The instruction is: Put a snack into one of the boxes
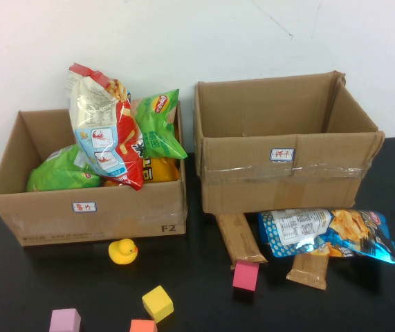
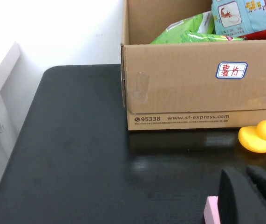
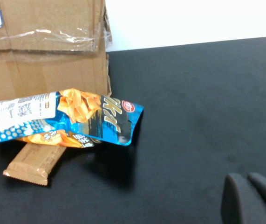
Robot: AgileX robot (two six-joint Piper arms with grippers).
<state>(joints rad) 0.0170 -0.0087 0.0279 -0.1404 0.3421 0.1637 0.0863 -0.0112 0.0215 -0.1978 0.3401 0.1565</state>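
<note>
Overhead arrangement on a black table. At right stands the taller cardboard box, open-topped, with clear tape across its front and a small white blue-edged label; its interior holds nothing visible. Lying on the table just in front of this box is a blue snack bag, resting across a brown wrapped bar; a second brown wrapped bar lies beside it, its far end against the box front, with a pink cube at its near end.

At left, a lower cardboard box with a red-written label contains green chip bags and an upright red-and-white snack bag. A yellow rubber duck sits just in front of it; yellow, purple and orange cubes lie nearer the camera.

The left gripper hangs well above the table near the duck and a pink block, its jaws pressed together, holding nothing. The right gripper hangs over bare table, well apart from the blue bag, its jaws likewise drawn together and empty.
</note>
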